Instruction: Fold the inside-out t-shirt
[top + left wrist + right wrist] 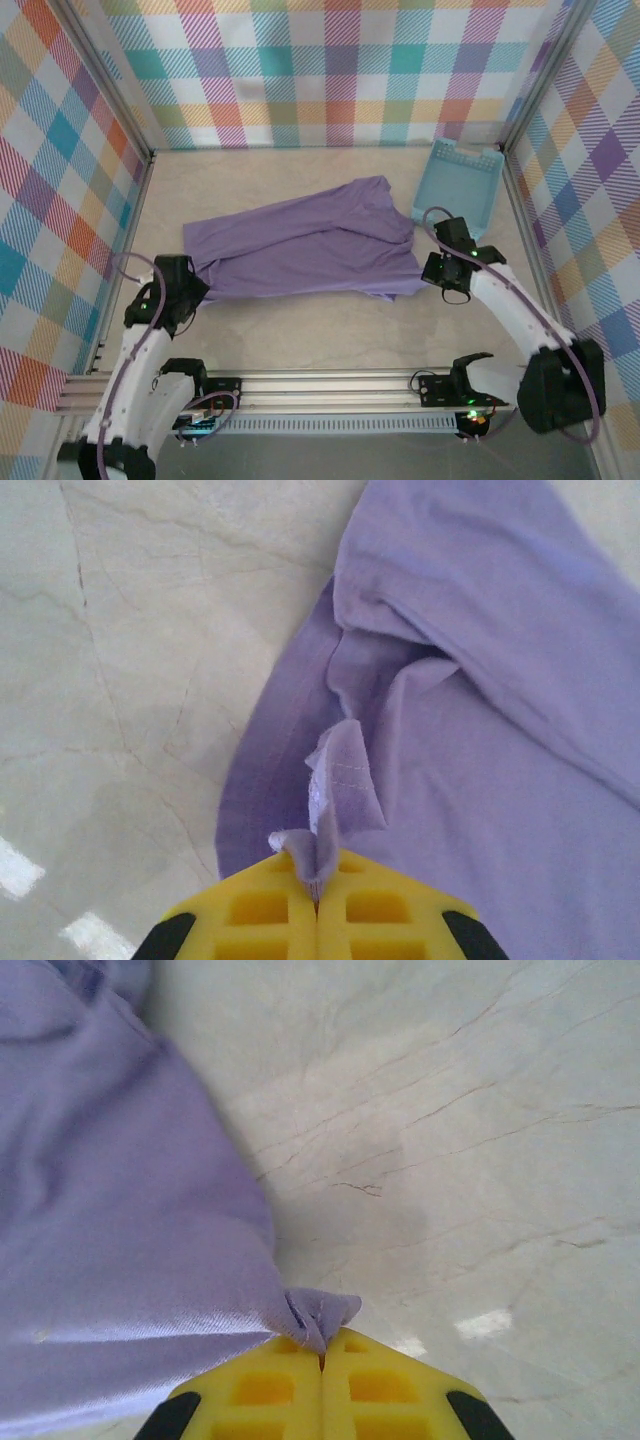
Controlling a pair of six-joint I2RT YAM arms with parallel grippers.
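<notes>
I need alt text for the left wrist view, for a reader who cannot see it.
The left gripper, its yellow fingers shut, pinches a small fold at the edge of the purple t-shirt. The shirt spreads to the right over a pale, veined table.

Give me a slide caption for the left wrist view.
The left gripper pinches a fold at the edge of the purple t-shirt, which lies rumpled on the pale table.
</notes>
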